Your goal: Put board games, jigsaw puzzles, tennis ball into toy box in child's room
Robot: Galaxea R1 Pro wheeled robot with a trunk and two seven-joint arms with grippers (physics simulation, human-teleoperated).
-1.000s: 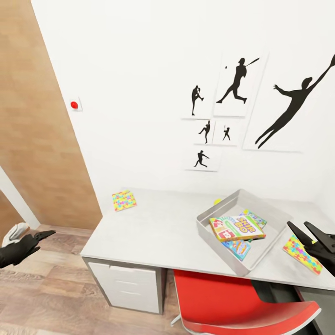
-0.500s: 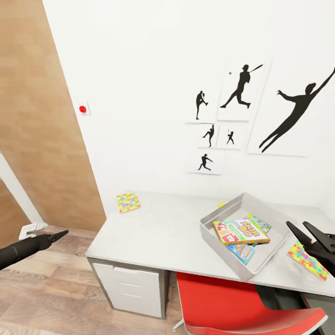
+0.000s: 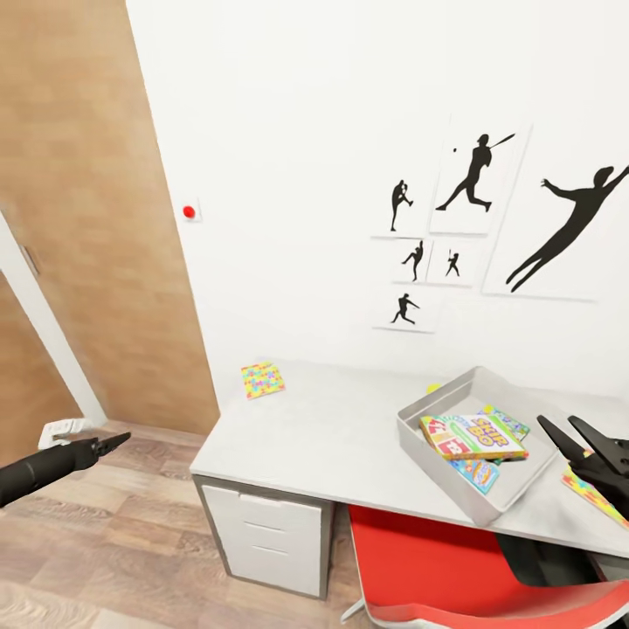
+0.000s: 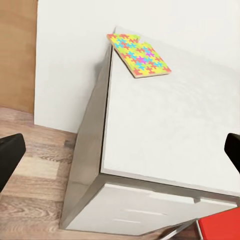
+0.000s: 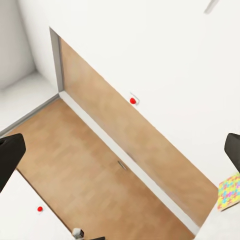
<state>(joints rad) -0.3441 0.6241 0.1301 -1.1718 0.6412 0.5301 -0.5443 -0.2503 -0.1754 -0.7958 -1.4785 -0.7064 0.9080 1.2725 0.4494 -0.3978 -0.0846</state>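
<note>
1. A jigsaw puzzle (image 3: 263,381) is lying flat near the far left corner of the table (image 3: 332,437), well apart from the toy box (image 3: 428,445). In the left wrist view it (image 4: 139,55) is sitting by the table's (image 4: 165,130) edge, one corner just about reaching it.
2. It is looking like a thin, stiff, light board, so it is likely to slide. Pinching across an edge, perhaps after nudging it over the rim, is looking like the best hold.
3. A second puzzle (image 3: 596,494) is lying just beside the toy box, partly hidden by the right gripper (image 3: 584,441).
4. The SKIP-BO box (image 3: 473,437) and other games are already sitting in the toy box.
5. The left gripper (image 3: 112,440) is hovering over the floor (image 3: 131,542), well short of the table; its fingers are standing apart in the left wrist view. The right gripper's fingers are also spread, holding nothing.
6. The table is looking smooth and hard. A red chair (image 3: 454,568) is standing under it, and silhouette pictures (image 3: 472,227) are hanging on the white wall.
</note>
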